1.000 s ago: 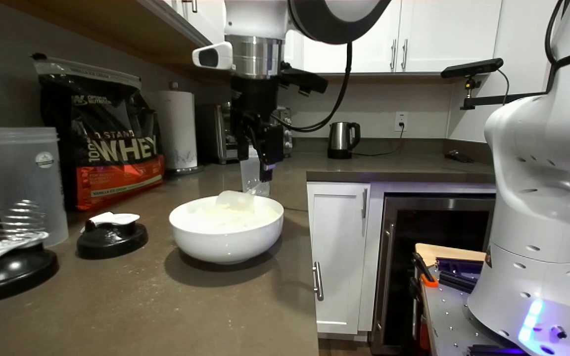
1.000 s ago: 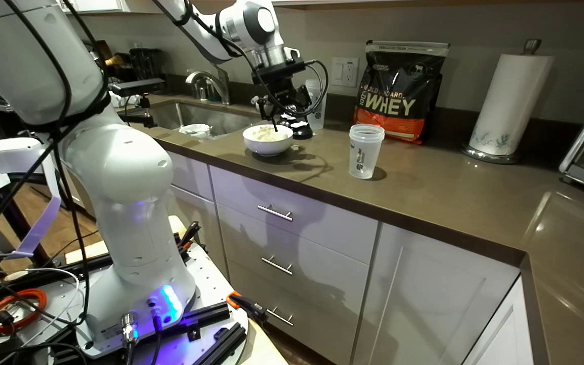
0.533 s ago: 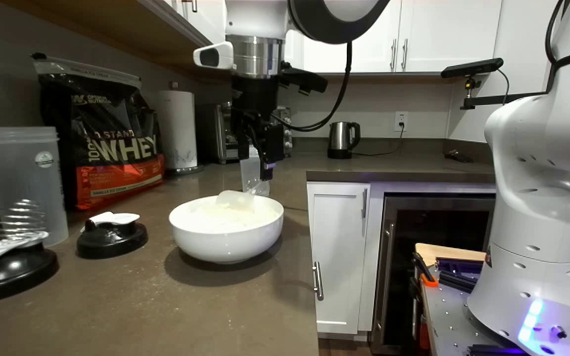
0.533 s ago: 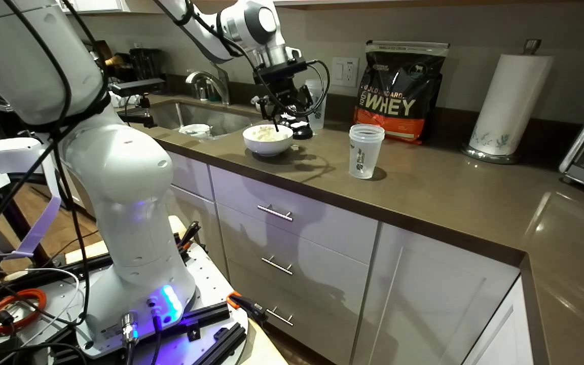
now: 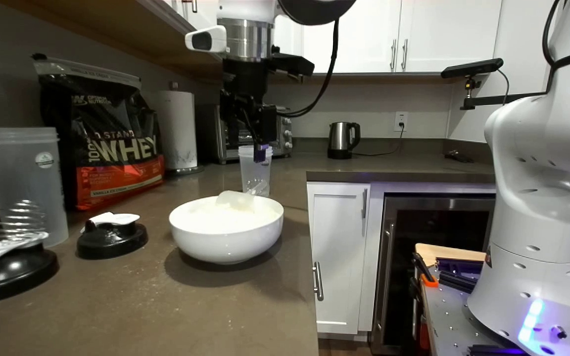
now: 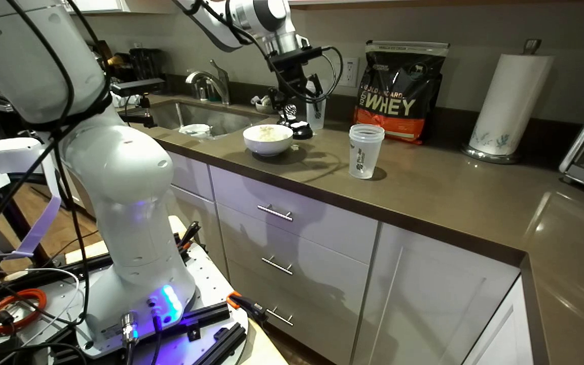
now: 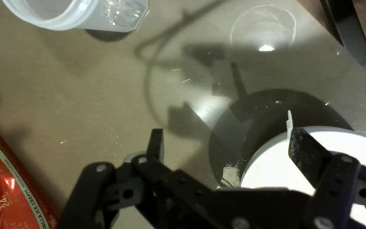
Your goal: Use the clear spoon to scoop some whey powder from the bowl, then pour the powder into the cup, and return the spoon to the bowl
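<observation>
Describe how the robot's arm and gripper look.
The arm is white with rounded segments, a silver band, black cables and a glowing blue light strip on its base. The gripper is black and angular, with two jointed fingers and round screws.

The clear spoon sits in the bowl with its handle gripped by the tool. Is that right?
Not quite, nothing is gripped: the tool stands open in the wrist view, and an exterior view shows it apart from the clear spoon, which does sit in the bowl.
</observation>
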Action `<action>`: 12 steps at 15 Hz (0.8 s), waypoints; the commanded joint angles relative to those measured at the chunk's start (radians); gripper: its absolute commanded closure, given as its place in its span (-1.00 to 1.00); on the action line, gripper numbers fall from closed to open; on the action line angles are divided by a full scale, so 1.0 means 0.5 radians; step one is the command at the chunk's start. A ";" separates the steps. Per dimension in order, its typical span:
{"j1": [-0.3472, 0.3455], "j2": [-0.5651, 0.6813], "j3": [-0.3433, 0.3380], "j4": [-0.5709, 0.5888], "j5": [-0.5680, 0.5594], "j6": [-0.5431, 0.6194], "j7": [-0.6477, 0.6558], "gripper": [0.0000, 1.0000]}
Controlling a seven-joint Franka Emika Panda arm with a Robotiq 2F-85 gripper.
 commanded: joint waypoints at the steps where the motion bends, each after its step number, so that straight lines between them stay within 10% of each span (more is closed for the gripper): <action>1: 0.020 0.127 0.014 0.188 0.070 -0.156 -0.128 -1.00; 12: -0.003 0.278 0.007 0.457 0.263 -0.640 -0.448 -1.00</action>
